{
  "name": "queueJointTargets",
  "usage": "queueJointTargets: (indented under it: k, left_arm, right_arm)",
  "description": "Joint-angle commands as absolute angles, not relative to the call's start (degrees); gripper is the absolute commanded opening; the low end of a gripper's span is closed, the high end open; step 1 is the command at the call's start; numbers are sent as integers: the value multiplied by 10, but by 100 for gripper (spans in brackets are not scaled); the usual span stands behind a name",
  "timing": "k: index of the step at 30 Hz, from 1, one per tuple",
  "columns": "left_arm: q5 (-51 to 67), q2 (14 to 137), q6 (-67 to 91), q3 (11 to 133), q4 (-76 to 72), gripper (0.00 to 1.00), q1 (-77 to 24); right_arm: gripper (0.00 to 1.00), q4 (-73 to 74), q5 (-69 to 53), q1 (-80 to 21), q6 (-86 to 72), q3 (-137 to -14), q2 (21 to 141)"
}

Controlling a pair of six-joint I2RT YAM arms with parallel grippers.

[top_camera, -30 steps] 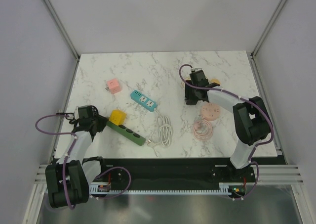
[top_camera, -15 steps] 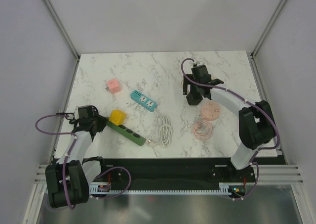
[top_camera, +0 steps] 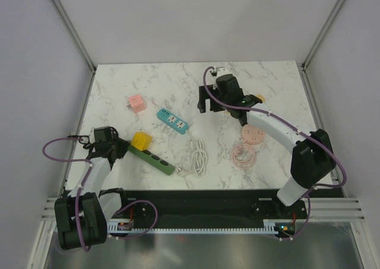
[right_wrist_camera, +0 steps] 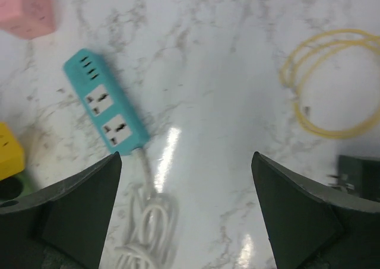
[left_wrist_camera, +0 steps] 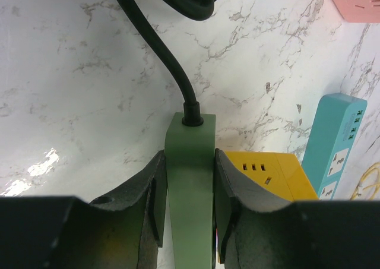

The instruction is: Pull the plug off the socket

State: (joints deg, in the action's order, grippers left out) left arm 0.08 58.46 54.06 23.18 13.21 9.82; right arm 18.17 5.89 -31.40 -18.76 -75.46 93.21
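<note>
**Current state.** The left gripper is clamping the left end of the green power strip, with one finger pressing on each long side, near the left edge of the table. The yellow plug, the item to be removed, is sitting in the strip just to the right of those fingers. The right gripper is hanging over the far middle of the table with its fingers spread wide and nothing between them, well apart from the plug.

**Hazards from this position.**

1. **Snagging on approach.** The teal power strip and the white cable are lying between the right gripper and the plug. A low approach is risking a push on either one.
2. **Gripper collision.** The plug is sitting so close to the left fingers that the right fingers are getting little room on that side. A poorly centred descent is likely to strike the left gripper.
3. **Gripping too low.** If the right fingers are closing on the strip body as well as the plug, the two are not separating.
4. **Angled pull.** The left gripper is holding only one end of the strip. A pull that is not going straight out of the socket is levering the strip, which is then twisting out of the clamp or lifting with the plug.
5. **Cord drag.** The black cord is leaving the clamped end and may be tugging if the strip shifts.
</note>
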Motion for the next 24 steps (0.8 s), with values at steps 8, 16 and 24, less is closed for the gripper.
queueJointTargets:
  k: [8, 16, 24]
  left_arm:
    - [-40, 575, 505, 226, 145, 2, 97]
    - [-40, 575, 504, 226, 145, 2, 94]
    - [-35, 577, 503, 226, 143, 2, 92]
  right_arm:
    - [98, 47, -261, -445, -259, -858, 1095]
    - [98, 30, -308, -493, -298, -932, 1201]
    - [98, 27, -308, -512, -310, -971, 1268]
